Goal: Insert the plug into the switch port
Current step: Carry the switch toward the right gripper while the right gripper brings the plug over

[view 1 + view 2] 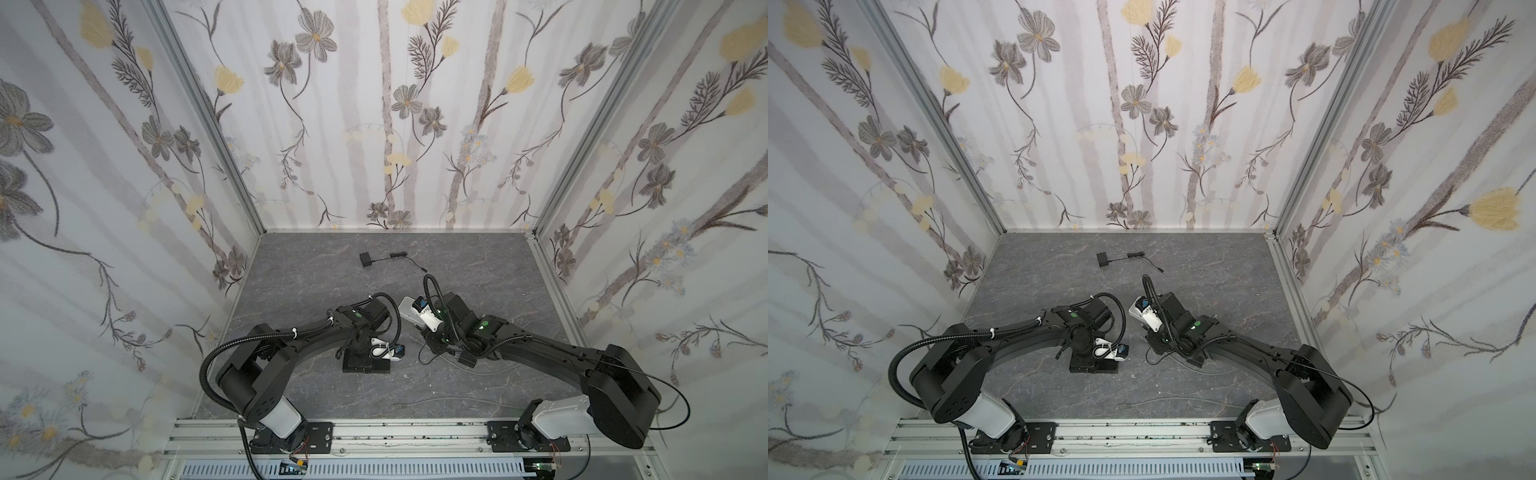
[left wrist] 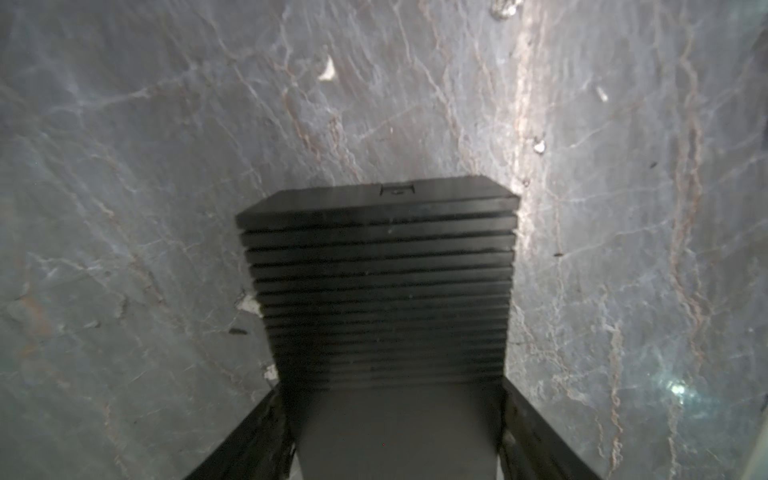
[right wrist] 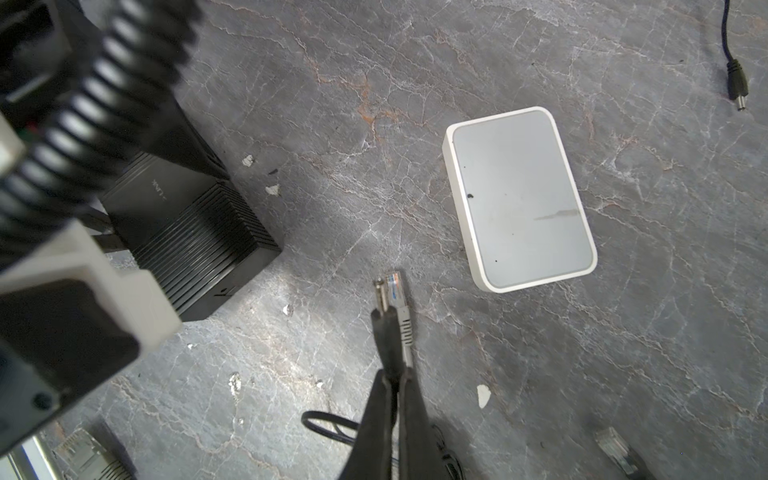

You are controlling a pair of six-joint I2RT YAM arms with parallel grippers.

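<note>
Step in hand: approach; plug not yet seated. Right gripper (image 3: 395, 365) clamped on plug (image 3: 394, 286), tip projecting past fingertips. Ahead of fingers, off to side, apart: white box (image 3: 519, 199), not the switch. Left gripper (image 2: 392, 399) fingers straddle black ribbed box (image 2: 378, 282), wide; hold unconfirmed. Next, my judgement: locate port face, align plug.
</note>
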